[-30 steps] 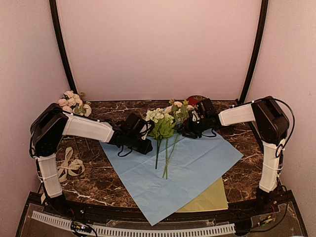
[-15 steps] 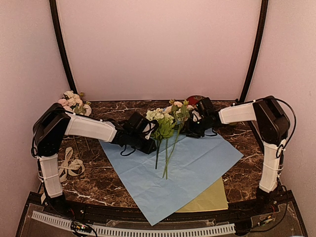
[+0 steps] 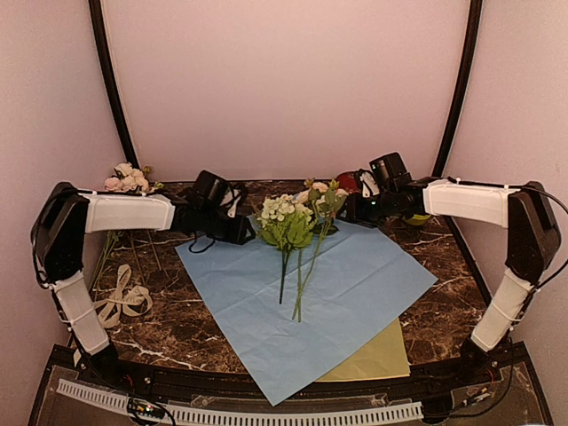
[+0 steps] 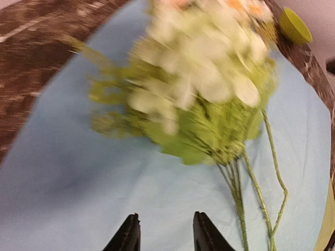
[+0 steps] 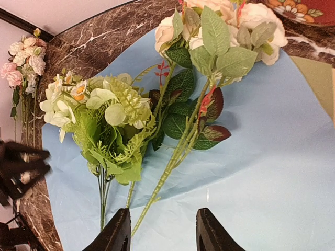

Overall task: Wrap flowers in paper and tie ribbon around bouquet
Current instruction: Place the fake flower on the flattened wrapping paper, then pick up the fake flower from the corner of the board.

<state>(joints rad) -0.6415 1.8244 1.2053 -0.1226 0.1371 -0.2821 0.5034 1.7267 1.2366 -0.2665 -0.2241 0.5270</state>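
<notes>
Blurring smears the flowers in the left wrist view.

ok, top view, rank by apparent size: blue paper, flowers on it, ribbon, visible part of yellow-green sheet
1. blue paper, by far
2. flowers, stems included
3. visible part of yellow-green sheet
4. ribbon

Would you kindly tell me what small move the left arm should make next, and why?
Probably swing the open, empty left gripper toward the pink rose bunch lying off the paper at the far left; the other flowers already lie on it.
</notes>
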